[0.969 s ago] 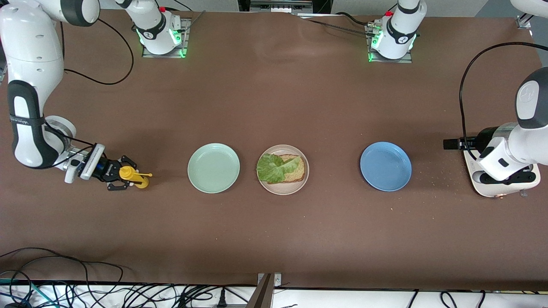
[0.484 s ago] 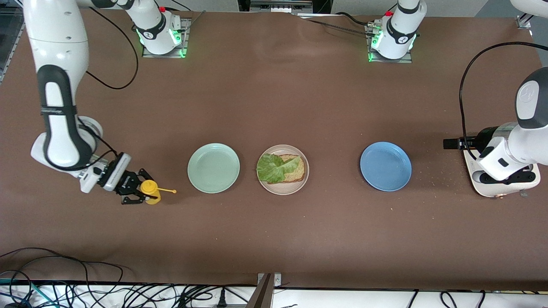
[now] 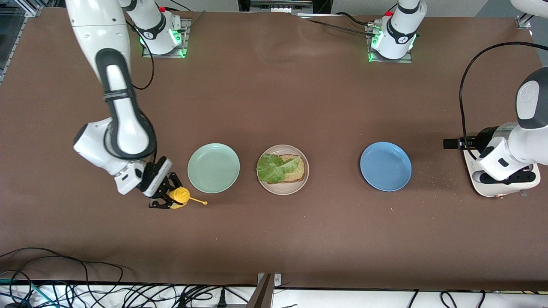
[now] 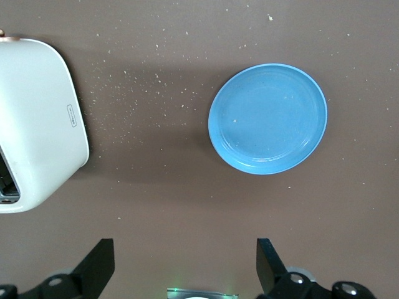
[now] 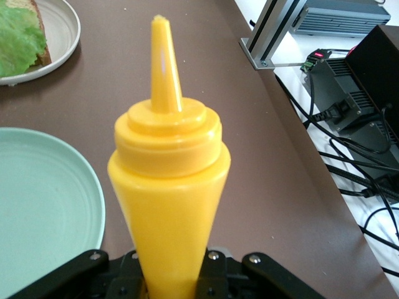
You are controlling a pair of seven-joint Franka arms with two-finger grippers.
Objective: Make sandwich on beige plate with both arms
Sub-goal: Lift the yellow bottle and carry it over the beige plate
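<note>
Bread (image 3: 293, 170) with lettuce (image 3: 273, 167) on top lies on the beige plate (image 3: 283, 189), so the sandwich looks about half built; a top slice is left, and none shows anywhere, though one may sit hidden in the toaster (image 3: 505, 186). Right gripper (image 3: 168, 197), jaws clamped on the yellow bottle (image 3: 180, 196), hangs over the worktop (image 3: 274, 239) beside the green plate (image 3: 213, 167), nozzle up. Left gripper (image 4: 184, 265) waits with jaws wide near the blue plate (image 3: 385, 166).

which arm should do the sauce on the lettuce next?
Right, probably. The right gripper is shut on the yellow squeeze bottle beside the mint-green plate, nozzle up. The left gripper waits open near the toaster.
</note>
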